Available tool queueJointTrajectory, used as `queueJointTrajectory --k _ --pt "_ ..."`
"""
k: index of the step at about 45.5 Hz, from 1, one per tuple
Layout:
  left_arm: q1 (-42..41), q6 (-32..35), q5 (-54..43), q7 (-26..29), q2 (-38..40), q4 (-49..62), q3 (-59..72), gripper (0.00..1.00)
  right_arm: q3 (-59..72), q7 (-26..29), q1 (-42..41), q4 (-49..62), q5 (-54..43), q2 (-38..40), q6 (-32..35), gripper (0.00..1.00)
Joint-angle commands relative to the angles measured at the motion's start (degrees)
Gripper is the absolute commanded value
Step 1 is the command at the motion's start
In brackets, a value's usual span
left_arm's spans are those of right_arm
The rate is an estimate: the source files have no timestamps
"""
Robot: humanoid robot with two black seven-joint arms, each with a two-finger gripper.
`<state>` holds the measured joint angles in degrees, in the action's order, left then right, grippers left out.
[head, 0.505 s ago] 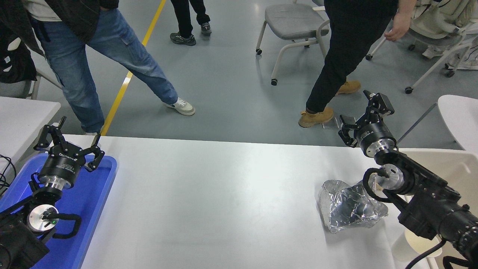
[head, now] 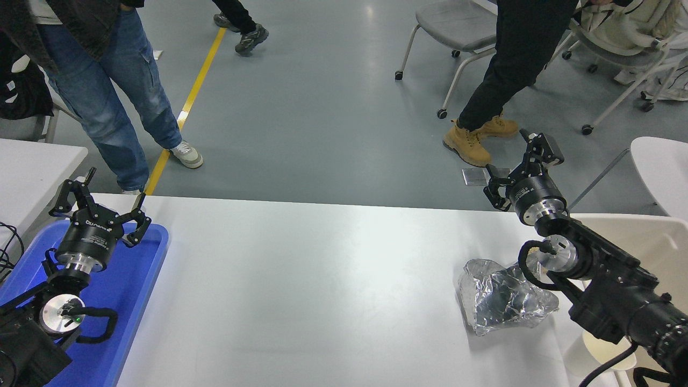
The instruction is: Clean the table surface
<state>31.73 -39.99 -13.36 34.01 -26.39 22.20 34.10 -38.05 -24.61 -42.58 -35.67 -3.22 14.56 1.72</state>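
On the wide white-grey matte table surface [head: 301, 290], a crumpled shiny silver wrapper [head: 502, 301] lies near its right edge, beneath the right gripper's [head: 518, 166] arm, whose spread-fingered hand overshoots the far edge.

A glossy grey floor [head: 322, 107] is crossed by a yellow line [head: 185, 107]. Grey chairs on castors [head: 457, 27] are seen at the top right. Three people's legs are seen standing around the floor.
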Motion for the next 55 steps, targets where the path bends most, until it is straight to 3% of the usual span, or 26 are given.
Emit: queueJointTrajectory --k 1,23,34,55 --pt "0.0 0.0 0.0 0.01 0.02 -0.05 0.0 1.0 1.22 0.0 -1.27 -0.01 -0.82 -0.06 -0.13 1.0" --pt "0.0 0.0 0.0 0.01 0.02 0.04 0.0 1.0 16.95 0.62 -7.25 0.69 -1.0 5.91 -0.4 1.0" --pt "0.0 0.0 0.0 0.01 0.02 0.04 0.09 1.0 24.25 0.71 -8.75 -0.88 -6.35 10.74 -0.05 1.0" --pt "0.0 -0.08 0.0 0.01 0.02 0.04 0.09 1.0 32.68 0.88 -12.52 -29.97 -13.39 35.18 1.18 1.0"
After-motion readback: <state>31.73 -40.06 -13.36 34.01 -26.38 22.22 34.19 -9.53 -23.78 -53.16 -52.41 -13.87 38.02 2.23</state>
